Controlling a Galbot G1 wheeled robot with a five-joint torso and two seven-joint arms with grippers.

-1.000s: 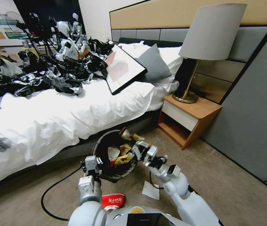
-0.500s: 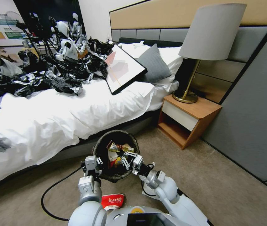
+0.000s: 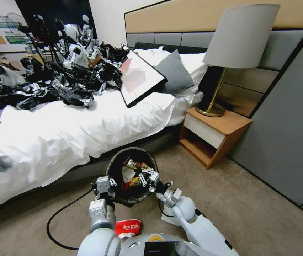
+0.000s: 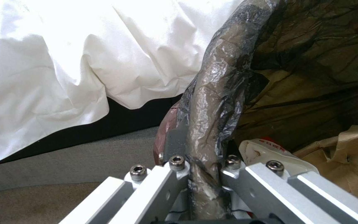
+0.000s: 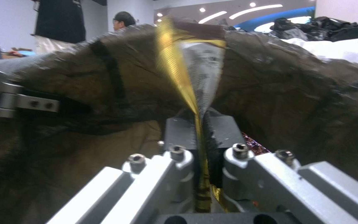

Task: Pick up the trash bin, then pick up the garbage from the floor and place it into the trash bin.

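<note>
The trash bin (image 3: 120, 157), lined with a black bag, sits low in front of me beside the bed. My left gripper (image 3: 109, 184) is shut on its near rim (image 4: 212, 102), with the liner pinched between the fingers (image 4: 175, 141). My right gripper (image 3: 145, 176) reaches inside the bin's mouth, just opening on a yellow and brown wrapper (image 5: 177, 67) that stands up between its pads (image 5: 219, 130). Inside the bin lie a tan paper bag (image 4: 353, 149) and a red-and-white wrapper (image 4: 266, 151). On the floor a red-and-white snack wrapper (image 3: 127, 227) lies near my base, and white tissue (image 3: 168, 219) shows beside my right arm.
The bed (image 3: 69, 131) with white sheets carries a black plastic sheeting heap (image 3: 62, 85) and a framed picture (image 3: 139, 78). A wooden nightstand (image 3: 212, 135) with a lamp (image 3: 229, 49) stands to the right. A black cable (image 3: 55, 217) loops on the carpet. Grey wall panels (image 3: 286, 135) close the right side.
My right gripper has carried the wrapper from above the bin's right rim down into its mouth, the arm drawing in toward me. The left gripper and bin have held still.
</note>
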